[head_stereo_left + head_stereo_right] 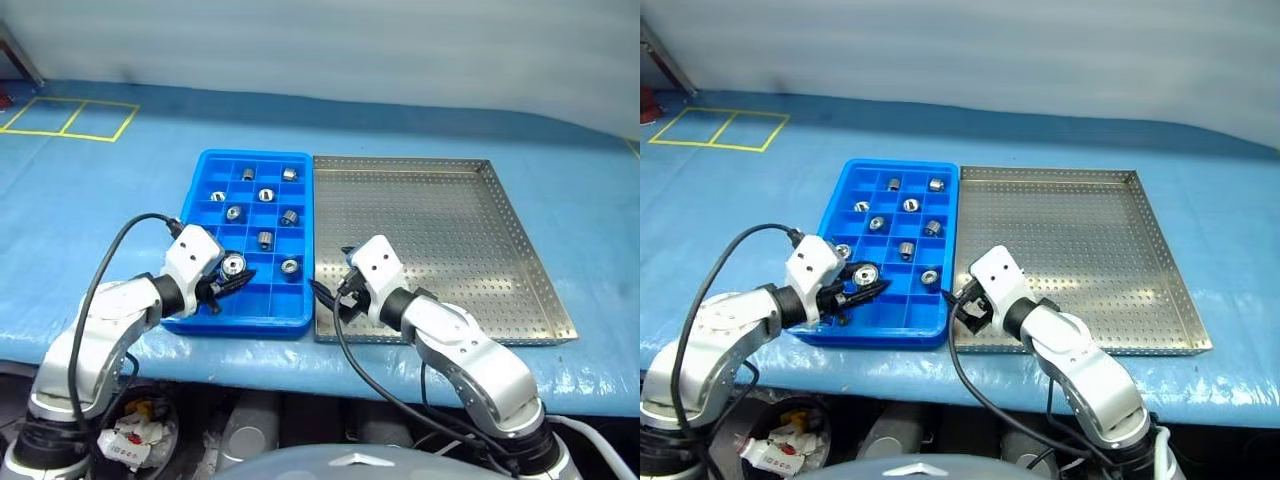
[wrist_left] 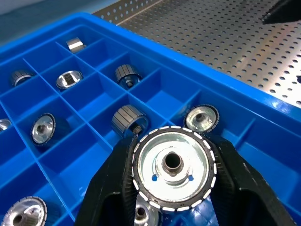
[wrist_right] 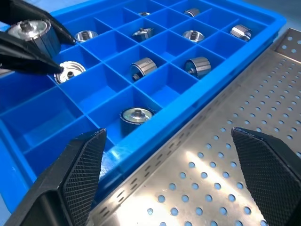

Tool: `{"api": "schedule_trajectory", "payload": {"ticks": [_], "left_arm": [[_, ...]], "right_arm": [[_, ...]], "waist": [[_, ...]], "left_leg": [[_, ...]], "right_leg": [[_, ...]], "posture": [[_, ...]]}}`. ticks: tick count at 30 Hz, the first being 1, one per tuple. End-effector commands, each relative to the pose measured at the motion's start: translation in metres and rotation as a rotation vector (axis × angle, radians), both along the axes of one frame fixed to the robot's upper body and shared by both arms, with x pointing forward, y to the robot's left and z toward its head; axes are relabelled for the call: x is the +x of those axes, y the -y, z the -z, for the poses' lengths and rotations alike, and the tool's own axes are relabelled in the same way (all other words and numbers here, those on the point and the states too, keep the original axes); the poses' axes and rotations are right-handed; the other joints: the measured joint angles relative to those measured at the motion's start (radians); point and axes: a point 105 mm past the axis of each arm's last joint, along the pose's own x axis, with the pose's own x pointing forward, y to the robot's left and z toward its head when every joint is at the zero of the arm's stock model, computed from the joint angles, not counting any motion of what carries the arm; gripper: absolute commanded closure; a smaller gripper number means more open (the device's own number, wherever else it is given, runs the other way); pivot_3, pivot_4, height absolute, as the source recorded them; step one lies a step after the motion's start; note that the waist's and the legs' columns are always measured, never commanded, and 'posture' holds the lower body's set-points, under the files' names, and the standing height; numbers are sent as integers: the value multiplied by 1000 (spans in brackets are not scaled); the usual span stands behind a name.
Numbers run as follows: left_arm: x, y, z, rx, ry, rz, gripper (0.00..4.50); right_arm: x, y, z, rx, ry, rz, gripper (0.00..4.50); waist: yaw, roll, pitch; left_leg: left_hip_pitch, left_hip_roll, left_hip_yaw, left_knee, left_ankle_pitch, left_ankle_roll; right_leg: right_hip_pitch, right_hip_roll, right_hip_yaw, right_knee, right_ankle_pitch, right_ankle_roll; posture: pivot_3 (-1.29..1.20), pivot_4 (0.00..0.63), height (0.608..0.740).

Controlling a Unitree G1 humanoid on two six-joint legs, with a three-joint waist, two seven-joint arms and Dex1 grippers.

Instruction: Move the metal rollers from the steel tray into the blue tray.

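Your left gripper [image 1: 228, 277] is clamped on a metal roller [image 2: 172, 169], its two black fingers [image 2: 113, 181] pressed against the ribbed rim, and it holds the piece above the near end of the blue tray [image 1: 199, 184], over the compartments closest to you. In that tray, other rollers [image 3: 143, 67] lie one to a compartment, some standing on end and some on their sides, scattered from the far row down to the near rows; one [image 1: 290, 266] lies in a near compartment against the wall that faces the steel tray. The blue tray and the steel tray [image 1: 520, 235] lie side by side on the blue-covered table [image 1: 120, 215], their long edges touching or very nearly so. Your right gripper [image 3: 169, 155] hangs just above the steel tray's near left corner, beside the blue tray's wall, with its fingers [image 3: 82, 162] spread wide and nothing between them. The perforated floor of the steel tray in front of it is bare metal.
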Motion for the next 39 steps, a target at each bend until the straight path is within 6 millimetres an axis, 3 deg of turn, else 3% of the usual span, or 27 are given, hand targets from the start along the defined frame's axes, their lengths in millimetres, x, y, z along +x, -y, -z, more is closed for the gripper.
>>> {"api": "schedule_trajectory", "payload": {"ticks": [1, 13, 21, 22, 25, 29, 35, 39], "left_arm": [[-7, 9, -8, -1, 13, 67, 2774], [-14, 28, 11, -2, -120, 196, 2774], [-7, 26, 11, 8, -123, 194, 143], [-6, 25, 9, 9, -112, 190, 30], [-1, 24, -3, -29, -68, 175, 30], [23, 17, -27, -126, 73, 53, 30], [55, 12, -35, -164, 217, -90, 30], [70, 23, -42, -204, 378, -112, 30]], "right_arm": [[-1, -7, -9, 26, 39, -31, 0], [-4, -2, -8, 39, 30, 14, 0], [-5, 7, -9, 39, 36, 70, 0], [-5, 9, -9, 37, 37, 78, 0], [-5, 15, -10, 37, 44, 104, 0], [1, 38, -13, 21, 69, 191, 0], [11, 78, -9, -83, 93, 277, 0], [23, 103, -13, -84, 139, 373, 0]], "waist": [[4, 0, 0], [2, 0, 0], [-11, 0, 0], [-12, 0, 0], [-14, 0, 0], [-12, 0, 0], [-14, 0, 0], [-13, 0, 0]], "left_leg": [[0, 0, -1, 0, 0, 0], [-1, -1, -2, -1, 0, 0], [-1, -1, -2, -1, 0, 0], [-1, -1, -2, -1, 0, 0], [-1, -1, -2, -1, 0, 0], [-1, -1, -3, -1, 0, 0], [-1, -2, -3, 0, 0, 0], [-1, -2, -3, 0, 0, -1]], "right_leg": [[0, 0, -1, 0, 0, 0], [0, -3, -4, -1, -1, -1], [0, -3, -4, -1, -1, -1], [0, -3, -4, -1, -1, -1], [0, -3, -4, -1, -1, -1], [0, -3, -5, -1, -1, -1], [1, -3, -5, -1, -1, -1], [1, -2, -6, 0, -1, -1]], "posture": [[311, 150, 740], [267, 150, 740], [215, 150, 740], [215, 150, 740], [215, 150, 740], [202, 150, 740], [180, 150, 740], [168, 150, 740]]}}
